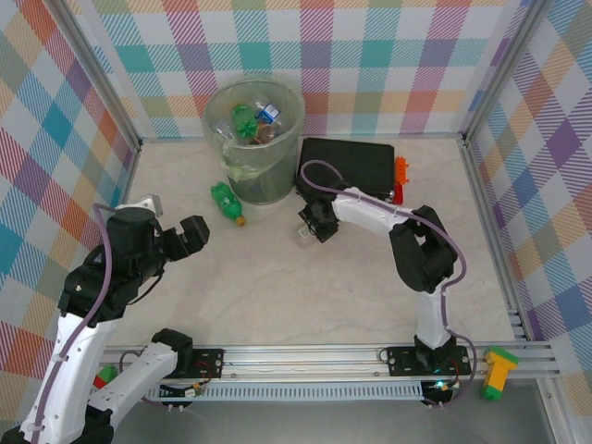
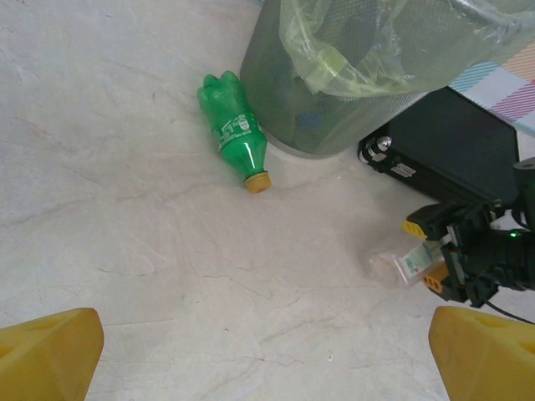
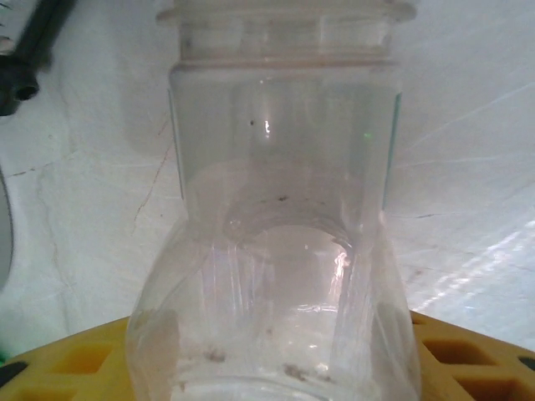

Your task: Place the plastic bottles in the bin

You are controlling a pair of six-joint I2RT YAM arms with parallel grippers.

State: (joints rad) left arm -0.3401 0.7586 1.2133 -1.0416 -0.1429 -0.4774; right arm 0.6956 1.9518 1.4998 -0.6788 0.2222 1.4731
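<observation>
Clear bottle (image 3: 280,251) (near end beyond frame)

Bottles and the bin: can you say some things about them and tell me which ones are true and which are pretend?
1. A green bottle lies on the table beside the bin. True.
2. The bin has nothing in it. False: several bottles are already inside.
3. The green bottle's cap is blue. False: it is yellow-orange.
4. The right gripper is around a clear bottle. True.
5. The left gripper is holding the green bottle. False: it is open, empty and away from that bottle.
</observation>
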